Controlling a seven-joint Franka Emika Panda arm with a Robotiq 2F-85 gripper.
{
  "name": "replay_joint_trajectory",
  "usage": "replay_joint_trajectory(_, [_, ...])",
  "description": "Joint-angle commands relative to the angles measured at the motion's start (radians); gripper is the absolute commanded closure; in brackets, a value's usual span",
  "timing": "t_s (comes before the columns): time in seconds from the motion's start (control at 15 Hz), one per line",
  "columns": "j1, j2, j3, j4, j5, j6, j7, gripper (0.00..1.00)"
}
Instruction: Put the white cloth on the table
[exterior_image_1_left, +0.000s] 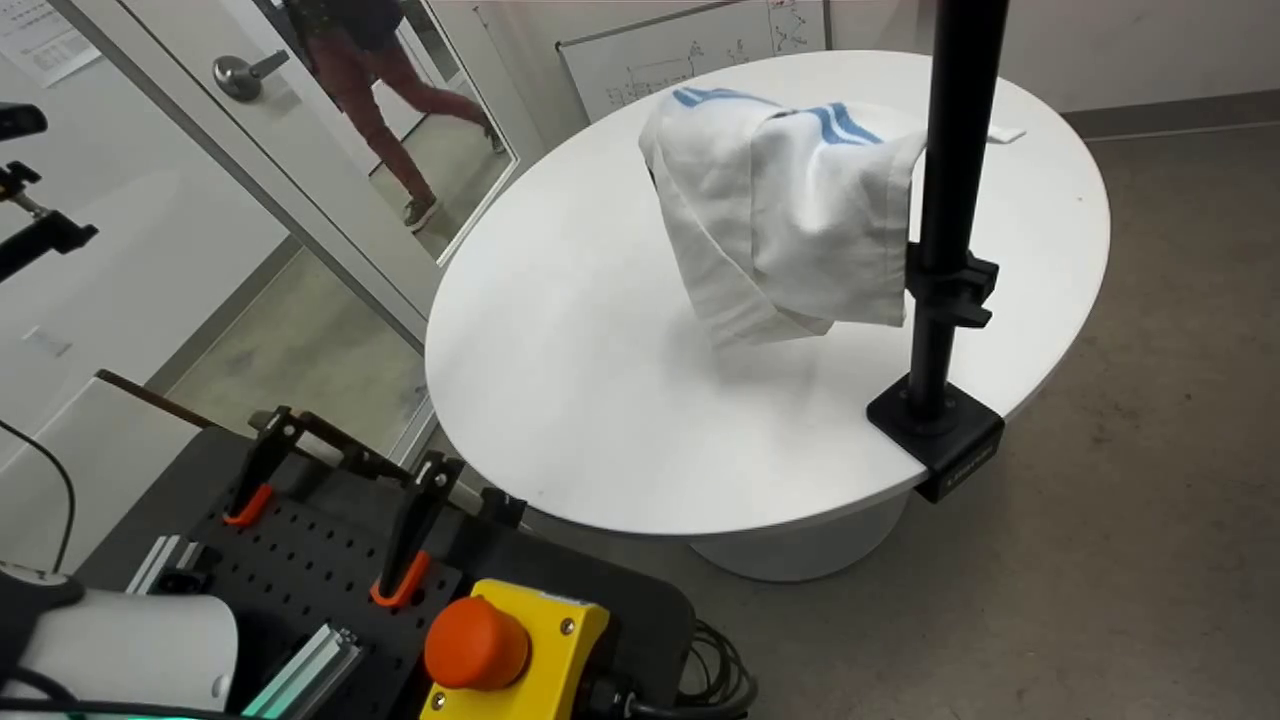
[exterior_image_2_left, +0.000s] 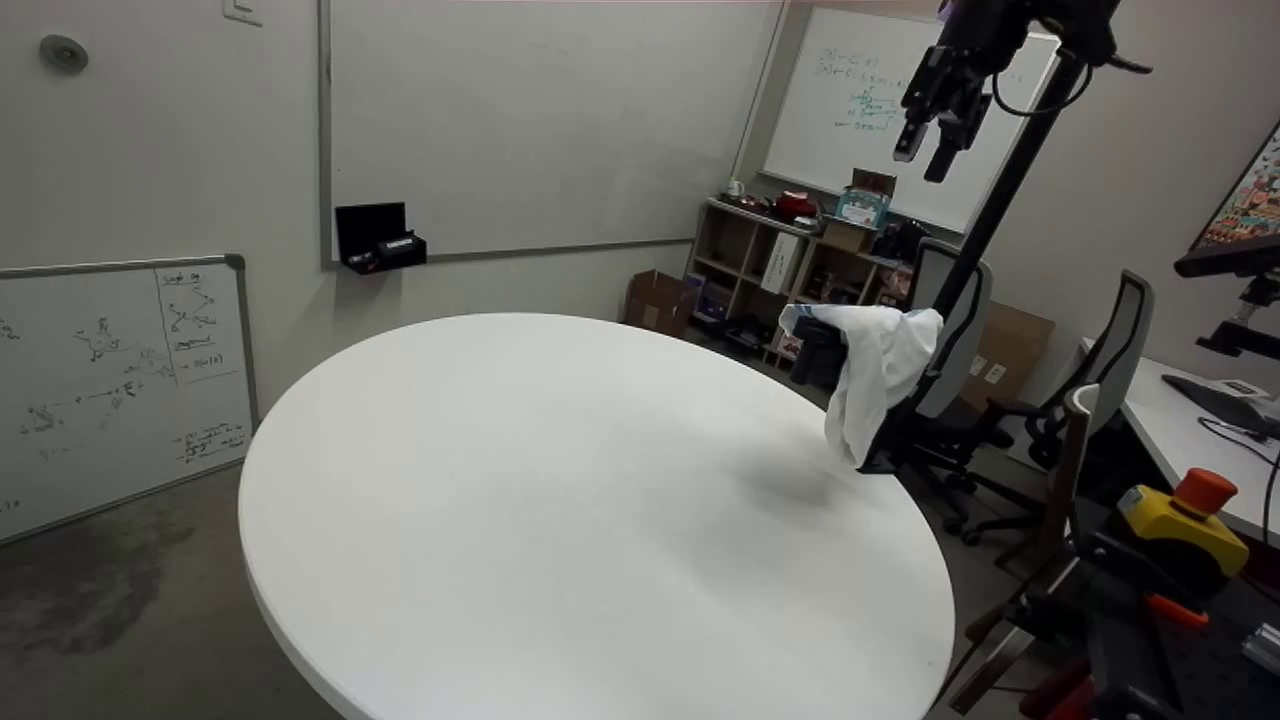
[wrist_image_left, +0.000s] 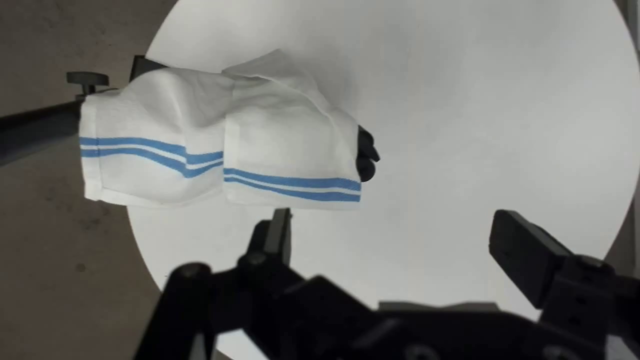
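The white cloth with blue stripes (exterior_image_1_left: 800, 215) hangs draped over a black mount that sticks out from a black pole, above the round white table (exterior_image_1_left: 560, 400). It also shows in an exterior view (exterior_image_2_left: 882, 370) and in the wrist view (wrist_image_left: 290, 145). Its lower folds hang down and a shadow lies on the tabletop. My gripper (exterior_image_2_left: 925, 160) is high above the cloth. In the wrist view the gripper (wrist_image_left: 392, 215) has its fingers wide apart with nothing between them. The striped edge of the cloth lies just beyond the left fingertip in that view.
The black pole (exterior_image_1_left: 948, 180) is clamped at the table edge by a black base (exterior_image_1_left: 935, 425). The mount's end (exterior_image_2_left: 820, 350) pokes out from under the cloth. A yellow box with a red button (exterior_image_1_left: 515, 645) stands on the robot's stand. Chairs and shelves stand behind the table.
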Motion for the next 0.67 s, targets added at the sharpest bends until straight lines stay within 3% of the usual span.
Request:
replay_joint_trajectory(0.0, [-0.042, 0.102, 0.01, 0.066, -0.031, 0.04, 0.166, 0.0])
replay_joint_trajectory(0.6, [-0.07, 0.23, -0.005, 0.09, -0.128, 0.06, 0.466, 0.0])
